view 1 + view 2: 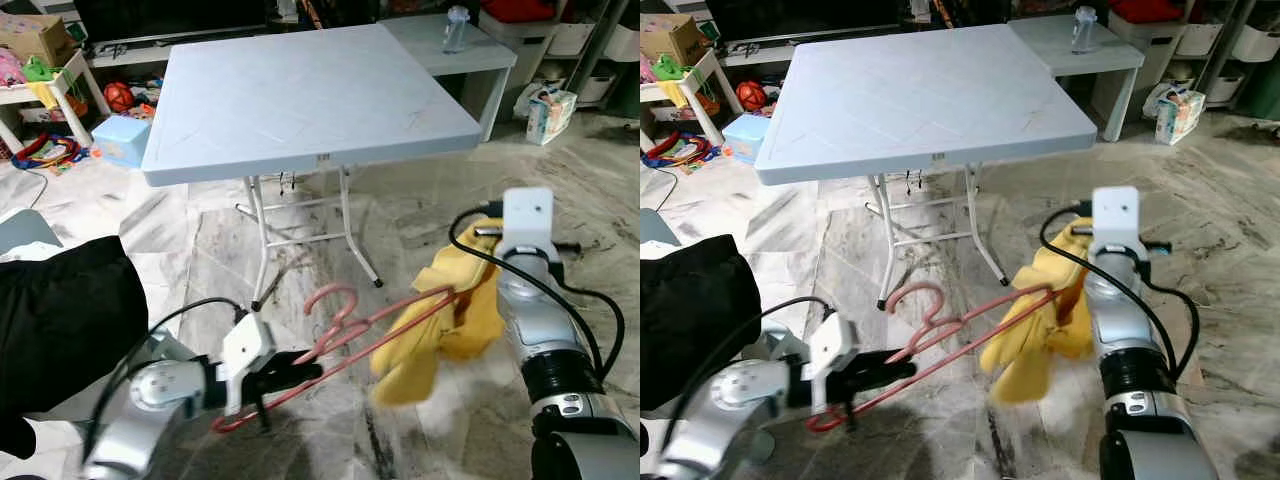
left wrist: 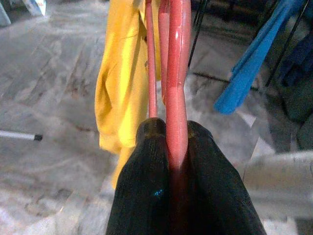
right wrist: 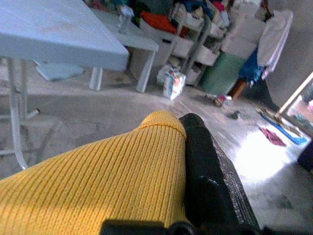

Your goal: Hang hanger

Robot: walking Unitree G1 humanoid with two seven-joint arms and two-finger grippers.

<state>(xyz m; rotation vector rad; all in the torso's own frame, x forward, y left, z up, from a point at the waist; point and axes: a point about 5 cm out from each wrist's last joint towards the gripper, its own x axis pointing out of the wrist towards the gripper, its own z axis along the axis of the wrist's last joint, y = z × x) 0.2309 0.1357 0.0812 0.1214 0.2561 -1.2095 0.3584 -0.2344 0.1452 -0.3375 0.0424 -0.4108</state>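
Above the marble floor (image 1: 420, 205), in front of the worktop (image 1: 300, 95), one pink hanger (image 1: 375, 325) spans both claws. The left claw (image 1: 285, 372) is clamped on its lower end. The right claw (image 3: 195, 161) pinches one yellow knit garment (image 1: 440, 320) draped on the far end.

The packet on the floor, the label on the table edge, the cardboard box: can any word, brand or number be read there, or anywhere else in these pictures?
No text can be read.
Printed packet on the floor: coloured print, too blurred to read.
Small dark label on the folding table's front edge: too small to read.
Cardboard box: no legible marking.
Bottle on the low table: no legible label.
Pink hanger, yellow garment and both pincers, left and right: no lettering.
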